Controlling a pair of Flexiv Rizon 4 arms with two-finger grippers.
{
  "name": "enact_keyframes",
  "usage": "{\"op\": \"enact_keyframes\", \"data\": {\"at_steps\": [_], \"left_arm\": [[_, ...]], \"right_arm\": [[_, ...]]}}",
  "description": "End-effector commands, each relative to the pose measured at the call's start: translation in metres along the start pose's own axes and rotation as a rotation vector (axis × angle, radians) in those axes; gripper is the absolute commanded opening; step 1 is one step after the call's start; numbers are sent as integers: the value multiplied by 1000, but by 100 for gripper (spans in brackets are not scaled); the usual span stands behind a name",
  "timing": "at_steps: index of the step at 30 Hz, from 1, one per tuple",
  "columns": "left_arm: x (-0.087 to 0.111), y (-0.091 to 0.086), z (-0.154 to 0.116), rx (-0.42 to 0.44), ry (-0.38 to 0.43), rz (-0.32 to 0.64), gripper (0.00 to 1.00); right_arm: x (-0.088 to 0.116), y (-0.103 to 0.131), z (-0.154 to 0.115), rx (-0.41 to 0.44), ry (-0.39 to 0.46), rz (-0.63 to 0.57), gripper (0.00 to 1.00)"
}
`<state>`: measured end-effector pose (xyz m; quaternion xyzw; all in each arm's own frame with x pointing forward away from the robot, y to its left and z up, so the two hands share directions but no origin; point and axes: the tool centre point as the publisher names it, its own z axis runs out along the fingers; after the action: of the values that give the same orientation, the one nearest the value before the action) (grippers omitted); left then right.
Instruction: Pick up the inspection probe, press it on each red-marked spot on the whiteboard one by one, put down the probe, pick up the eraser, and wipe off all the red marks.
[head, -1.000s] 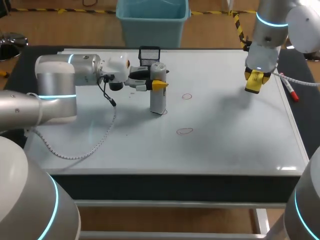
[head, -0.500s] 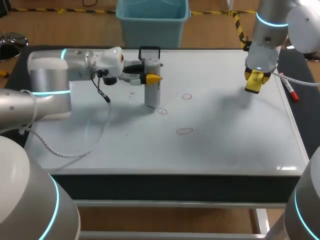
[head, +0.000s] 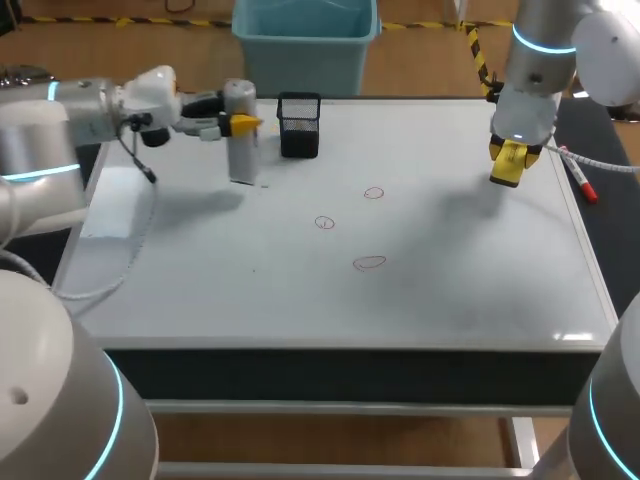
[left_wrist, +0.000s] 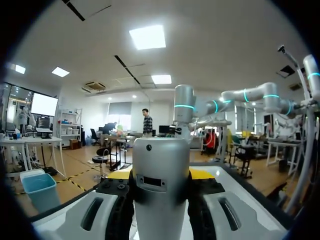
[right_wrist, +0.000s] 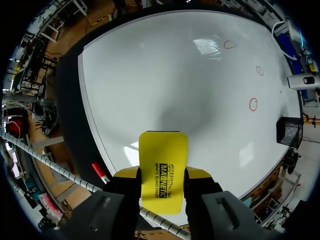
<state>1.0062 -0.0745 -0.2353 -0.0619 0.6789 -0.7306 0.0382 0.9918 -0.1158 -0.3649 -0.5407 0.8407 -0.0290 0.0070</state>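
While the left pincer (head: 243, 123) grips the probe (head: 241, 152), the right pincer (right_wrist: 162, 173) grips the black-lettered eraser (right_wrist: 163, 152).

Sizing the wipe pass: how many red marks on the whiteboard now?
3 red circles on the white whiteboard: one farthest back, one left of it, one nearest the front edge. The silver cylindrical probe may hide another.

Silver probe (head: 239, 130) upright, yellow eraser (head: 507, 163) held; three red circles (head: 371, 262).

Whiteboard (head: 450, 300) bearing mesh cup (head: 298, 125), red marks (head: 370, 263)
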Motion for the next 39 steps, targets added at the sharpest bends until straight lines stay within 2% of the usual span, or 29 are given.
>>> {"op": "enact_keyframes", "data": {"at_steps": [1, 7, 14, 24, 35, 37, 39], "left_arm": [[-4, -13, -37, -17, -37, 6, 0], [-24, -19, -75, -10, -96, 23, 0], [-37, -23, -102, 13, -127, 34, 0], [-41, -24, -115, 28, -131, 42, 0], [-41, -24, -115, 28, -131, 42, 0], [-41, -24, -115, 28, -131, 42, 0], [-41, -24, -115, 28, -131, 42, 0]], "right_arm": [[1, 0, -1, 2, 2, -2, 0], [1, 0, -1, 2, 2, -2, 0], [1, 0, -1, 2, 2, -2, 0], [1, 0, -1, 2, 2, -2, 0], [1, 0, -1, 2, 2, -2, 0], [-18, 10, -5, 20, 38, -44, 0], [-36, 22, -7, 16, 28, -63, 0]]}}
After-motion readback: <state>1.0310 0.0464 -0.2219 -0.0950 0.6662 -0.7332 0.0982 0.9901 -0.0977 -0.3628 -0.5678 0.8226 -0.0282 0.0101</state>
